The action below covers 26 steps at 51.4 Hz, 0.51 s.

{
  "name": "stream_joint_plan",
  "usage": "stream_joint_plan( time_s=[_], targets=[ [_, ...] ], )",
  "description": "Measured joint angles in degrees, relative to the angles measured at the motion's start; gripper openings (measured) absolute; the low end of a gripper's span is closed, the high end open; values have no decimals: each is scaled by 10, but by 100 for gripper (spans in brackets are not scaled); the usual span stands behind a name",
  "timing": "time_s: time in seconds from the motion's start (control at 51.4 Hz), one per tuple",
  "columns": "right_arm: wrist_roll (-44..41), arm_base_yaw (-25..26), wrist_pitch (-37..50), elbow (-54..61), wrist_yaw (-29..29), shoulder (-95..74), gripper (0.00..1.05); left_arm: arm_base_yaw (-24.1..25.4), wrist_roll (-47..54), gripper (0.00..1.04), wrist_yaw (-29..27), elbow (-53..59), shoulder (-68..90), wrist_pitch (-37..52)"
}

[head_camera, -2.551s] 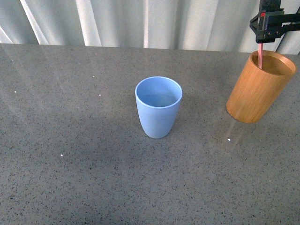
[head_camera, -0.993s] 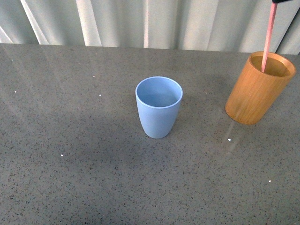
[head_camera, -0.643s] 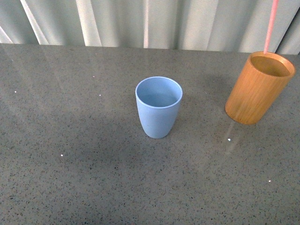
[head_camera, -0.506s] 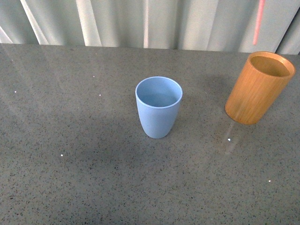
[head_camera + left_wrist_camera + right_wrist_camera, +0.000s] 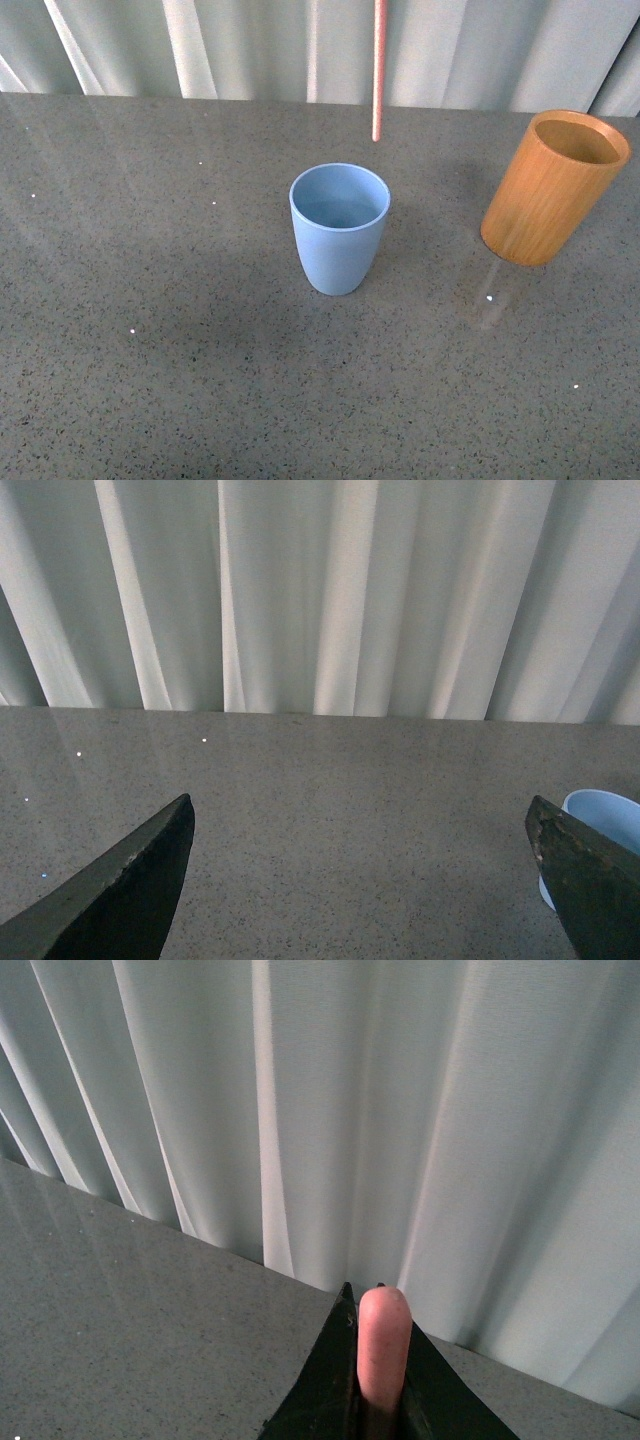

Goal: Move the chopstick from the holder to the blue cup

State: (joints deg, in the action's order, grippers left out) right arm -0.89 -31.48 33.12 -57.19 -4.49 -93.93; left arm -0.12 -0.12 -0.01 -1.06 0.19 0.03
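Observation:
The pale pink chopstick (image 5: 378,70) hangs upright in the front view, its lower tip in the air a little above and behind the rim of the blue cup (image 5: 339,228), which stands mid-table. My right gripper (image 5: 376,1345) is shut on the chopstick (image 5: 383,1345); the gripper itself is above the front view's top edge. The orange-brown holder (image 5: 553,186) stands at the right, tilted in view, with nothing in it. In the left wrist view my left gripper (image 5: 360,850) is open over bare table, and the blue cup (image 5: 603,825) shows beside one fingertip.
A grey speckled table (image 5: 150,330) carries both vessels. A white pleated curtain (image 5: 250,45) runs along the far edge.
The chopstick has been lifted out of the holder and carried left, from above the holder to above the blue cup. The holder and cup have not moved.

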Motion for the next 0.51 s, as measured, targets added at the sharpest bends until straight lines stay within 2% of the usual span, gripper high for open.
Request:
stream_joint_plan(
  time_s=[0.506],
  targets=[
    [40,-16,43,27,-4,-39,2,0,0,98,0,0,0,0]
  ],
)
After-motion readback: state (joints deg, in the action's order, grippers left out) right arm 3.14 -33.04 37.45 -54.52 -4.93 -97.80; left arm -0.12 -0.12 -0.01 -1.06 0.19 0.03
